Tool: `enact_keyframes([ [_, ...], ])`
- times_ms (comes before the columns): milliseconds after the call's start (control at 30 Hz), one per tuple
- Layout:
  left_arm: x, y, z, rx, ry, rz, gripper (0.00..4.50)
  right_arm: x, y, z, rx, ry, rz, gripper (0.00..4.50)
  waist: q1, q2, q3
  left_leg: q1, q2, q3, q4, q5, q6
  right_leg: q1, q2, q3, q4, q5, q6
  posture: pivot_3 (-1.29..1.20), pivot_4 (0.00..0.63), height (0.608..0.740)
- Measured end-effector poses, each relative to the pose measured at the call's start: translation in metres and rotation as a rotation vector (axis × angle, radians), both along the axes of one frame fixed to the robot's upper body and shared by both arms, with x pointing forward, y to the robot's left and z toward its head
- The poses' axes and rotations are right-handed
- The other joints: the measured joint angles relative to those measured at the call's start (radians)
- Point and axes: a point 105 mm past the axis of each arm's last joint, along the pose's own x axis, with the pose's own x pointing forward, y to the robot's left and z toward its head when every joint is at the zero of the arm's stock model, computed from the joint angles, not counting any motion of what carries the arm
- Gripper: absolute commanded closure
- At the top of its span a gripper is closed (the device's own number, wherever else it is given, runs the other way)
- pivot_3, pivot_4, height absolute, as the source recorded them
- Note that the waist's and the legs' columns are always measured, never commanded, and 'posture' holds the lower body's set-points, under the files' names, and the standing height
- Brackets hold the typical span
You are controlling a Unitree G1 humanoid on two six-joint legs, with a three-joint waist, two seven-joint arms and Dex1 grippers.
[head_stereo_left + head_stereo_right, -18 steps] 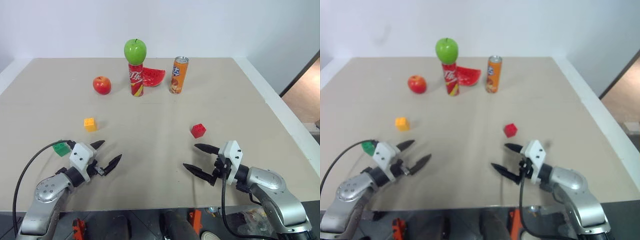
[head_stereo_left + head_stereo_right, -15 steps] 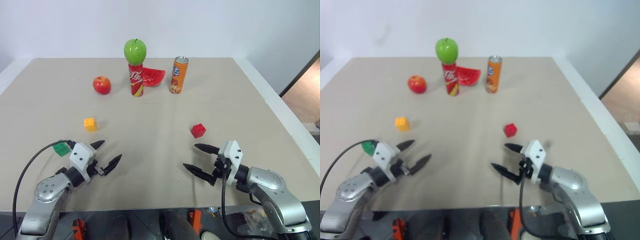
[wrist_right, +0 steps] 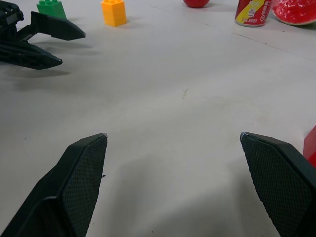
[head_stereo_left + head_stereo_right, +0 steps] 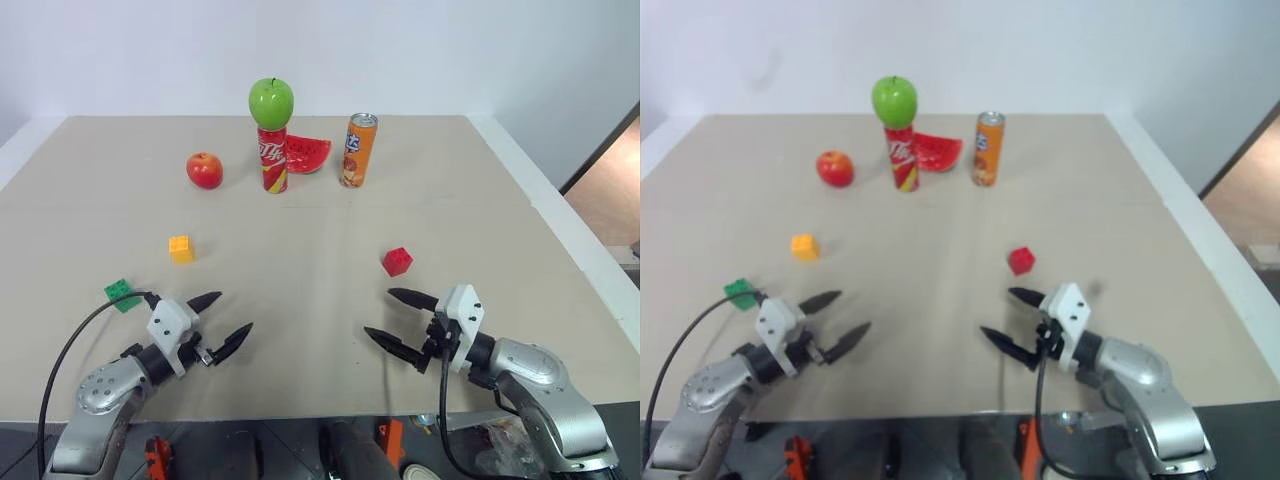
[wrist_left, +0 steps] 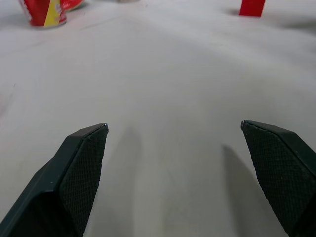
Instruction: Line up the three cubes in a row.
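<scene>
Cubes, three, loose on worktop [image 4: 300, 300], none in a row. Landmark: yellow cube [image 4: 180, 248].
- Green cube [image 4: 120, 294]: nearer me than the yellow, slightly to its left, close by.
- Red cube [image 4: 397, 261]: well to the right of the yellow.
- My left tool [image 4: 226, 320]: fingers apart, empty, near the green, nearer me than the yellow.
- My right tool [image 4: 390, 318]: fingers apart, empty, just short of the red.

Handling note: I judge the first pick not yet begun. Best to take the red squarely across flat sides, set it down beside the yellow, then bring the green into the same line.
</scene>
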Motion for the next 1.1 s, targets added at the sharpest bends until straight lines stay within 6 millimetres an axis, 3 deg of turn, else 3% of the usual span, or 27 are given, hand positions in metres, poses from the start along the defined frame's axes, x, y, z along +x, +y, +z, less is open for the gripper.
enact_keyframes([
  [233, -0.005, -0.009, 0.013, 0.028, -0.008, -0.137, 0.03, -0.001, 0.004, -0.001, 0.007, -0.007, -0.003, 0.0, 0.0, 0.0, 0.0, 0.0, 0.0, 0.0, 0.0, 0.0, 0.0, 0.0, 0.0, 0.0, 0.0, 0.0, 0.0, 0.0, 0.15, 0.74],
  [367, -0.016, -0.021, 0.01, 0.051, 0.043, -0.258, 0.03, 0.006, 0.007, 0.006, 0.046, -0.04, -0.04, 0.0, -0.002, 0.0, 0.0, 0.0, 0.0, 0.001, 0.0, 0.0, 0.0, 0.0, 0.0, 0.001, 0.0, 0.0, 0.0, 0.0, 0.15, 0.74],
  [400, -0.019, -0.024, 0.009, 0.059, 0.056, -0.287, 0.03, 0.011, 0.007, 0.011, 0.062, -0.063, -0.063, 0.0, -0.002, 0.0, 0.0, 0.0, 0.0, 0.001, 0.0, 0.0, 0.0, 0.0, 0.0, 0.001, 0.0, 0.0, 0.0, 0.0, 0.15, 0.74],
  [433, -0.028, -0.029, 0.005, 0.106, 0.104, -0.375, 0.03, 0.032, 0.006, 0.038, 0.126, -0.158, -0.154, 0.0, -0.006, 0.0, 0.001, 0.0, 0.001, 0.002, 0.001, 0.0, 0.0, -0.001, 0.001, 0.001, 0.0, 0.002, -0.001, 0.0, 0.15, 0.74],
  [500, -0.031, -0.035, 0.007, 0.119, 0.113, -0.432, 0.03, 0.053, -0.004, 0.065, 0.154, -0.248, -0.259, 0.0, -0.004, 0.002, 0.001, 0.0, 0.0, 0.002, 0.001, 0.001, 0.001, -0.001, 0.001, 0.002, 0.0, 0.003, 0.0, 0.0, 0.15, 0.74],
  [567, -0.029, -0.035, 0.009, 0.134, 0.13, -0.458, 0.03, 0.071, -0.014, 0.078, 0.165, -0.282, -0.367, 0.0, -0.001, 0.0, 0.0, 0.0, 0.001, 0.0, 0.001, 0.001, 0.001, -0.001, 0.002, 0.001, 0.0, 0.002, -0.001, 0.0, 0.15, 0.74],
  [767, -0.023, -0.037, 0.02, 0.116, 0.154, -0.488, 0.03, 0.092, -0.023, 0.046, 0.14, -0.153, -0.49, 0.0, 0.0, 0.0, 0.0, -0.005, 0.001, 0.003, -0.004, 0.0, 0.001, -0.008, 0.002, 0.003, 0.0, 0.002, 0.002, 0.0, 0.15, 0.74],
  [1100, -0.014, -0.043, 0.038, 0.12, 0.14, -0.502, 0.03, 0.091, -0.023, 0.023, 0.14, -0.037, -0.522, 0.0, -0.001, 0.0, 0.0, -0.01, 0.001, 0.002, -0.005, 0.0, 0.001, -0.014, 0.002, 0.002, 0.002, 0.002, 0.002, 0.0, 0.15, 0.74],
])
